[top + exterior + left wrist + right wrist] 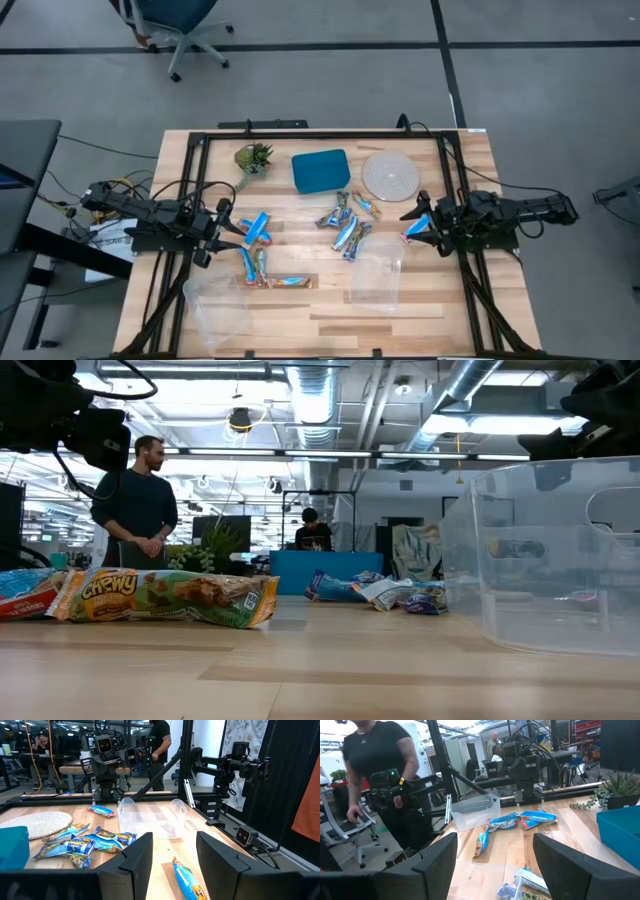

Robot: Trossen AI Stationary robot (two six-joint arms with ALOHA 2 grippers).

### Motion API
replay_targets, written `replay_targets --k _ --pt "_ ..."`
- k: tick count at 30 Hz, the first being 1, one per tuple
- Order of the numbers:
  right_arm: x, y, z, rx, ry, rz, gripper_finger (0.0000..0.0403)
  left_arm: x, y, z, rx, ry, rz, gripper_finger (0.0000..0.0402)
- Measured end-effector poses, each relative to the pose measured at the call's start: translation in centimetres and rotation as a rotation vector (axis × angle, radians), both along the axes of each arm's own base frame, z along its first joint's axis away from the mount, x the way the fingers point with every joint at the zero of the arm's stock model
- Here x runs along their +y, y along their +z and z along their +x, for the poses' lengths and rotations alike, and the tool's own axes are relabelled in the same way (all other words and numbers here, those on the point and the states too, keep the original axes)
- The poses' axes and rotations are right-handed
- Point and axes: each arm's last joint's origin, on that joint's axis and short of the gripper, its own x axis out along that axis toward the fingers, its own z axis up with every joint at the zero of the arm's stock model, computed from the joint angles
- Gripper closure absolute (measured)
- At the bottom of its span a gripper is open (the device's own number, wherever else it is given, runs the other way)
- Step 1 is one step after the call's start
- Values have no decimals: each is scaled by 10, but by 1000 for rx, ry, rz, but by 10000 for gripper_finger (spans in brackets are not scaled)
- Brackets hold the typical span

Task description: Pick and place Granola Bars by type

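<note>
Granola bars lie flat on the wooden table in three loose groups. Blue-white ones (258, 229) and orange-green ones (266, 276) lie near my left gripper (226, 233). A silvery-blue heap (349, 224) sits mid-table. One blue bar (417, 228) lies on the table just under my right gripper (420, 226). Both grippers hover level above the table, open, with nothing between their fingers. In the left wrist view a blue bar (187, 880) shows on the table between and beyond my left gripper (175, 862). My right gripper (495, 865) faces the heap (522, 885).
Two clear plastic containers stand near the front edge, one at front left (216, 306) and one right of centre (378, 272). At the back are a green spiky plant (253, 158), a teal box (320, 170) and a round white mat (390, 175). People stand beyond the table (135, 500).
</note>
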Motion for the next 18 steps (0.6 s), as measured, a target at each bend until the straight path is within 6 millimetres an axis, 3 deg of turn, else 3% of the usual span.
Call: replay_targets --k 11,18 --pt "0 0 0 0 0 0 148 0 0 0 5 -1 -17 258" --pt "0 0 0 0 0 0 148 0 4 0 109 -31 -505 258"
